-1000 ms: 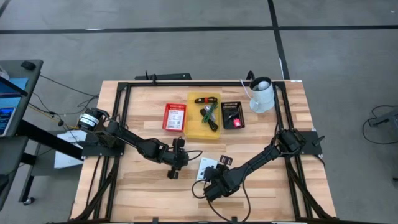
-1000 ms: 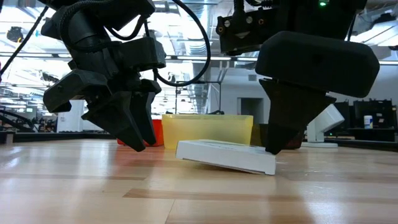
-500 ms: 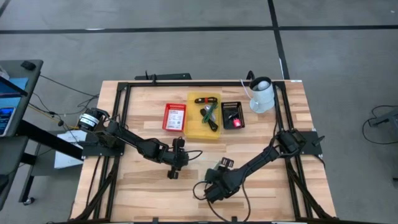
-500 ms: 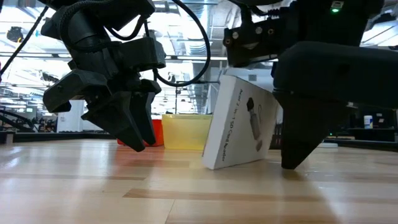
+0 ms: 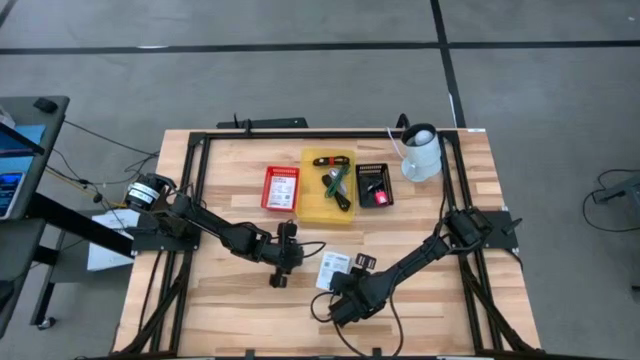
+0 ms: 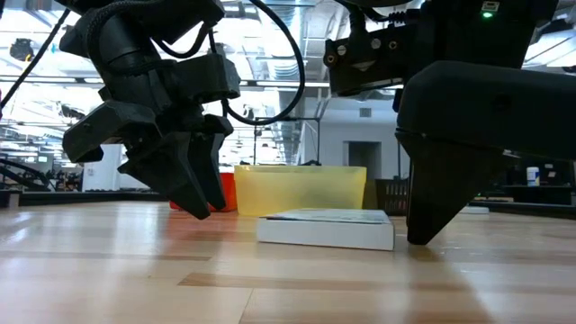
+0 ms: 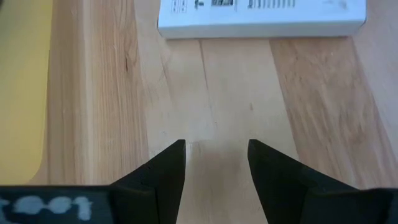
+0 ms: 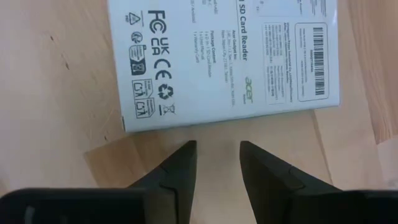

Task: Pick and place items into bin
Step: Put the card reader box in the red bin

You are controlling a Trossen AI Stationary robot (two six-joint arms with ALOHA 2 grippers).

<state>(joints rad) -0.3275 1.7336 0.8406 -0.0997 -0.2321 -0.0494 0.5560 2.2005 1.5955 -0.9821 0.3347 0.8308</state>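
The white printed packet lies flat on the wood, its barcode face up, between my two grippers. My right gripper points steeply down just short of the packet's near edge, open, with bare wood between its fingers. In the low view it stands beside the packet's end. My left gripper hovers open over bare table to the packet's left. The yellow bin at the far middle holds green-and-black handled tools.
A red box stands left of the bin. A black tray with a small pink-red piece is on its right. A white jug-like object sits at the far right corner. A black frame rims the table.
A second ago the packet lay tilted, one end raised by my right gripper. It then tipped up onto one edge, leaning by that gripper, and has now fallen flat on the table. Both grippers have kept their places.
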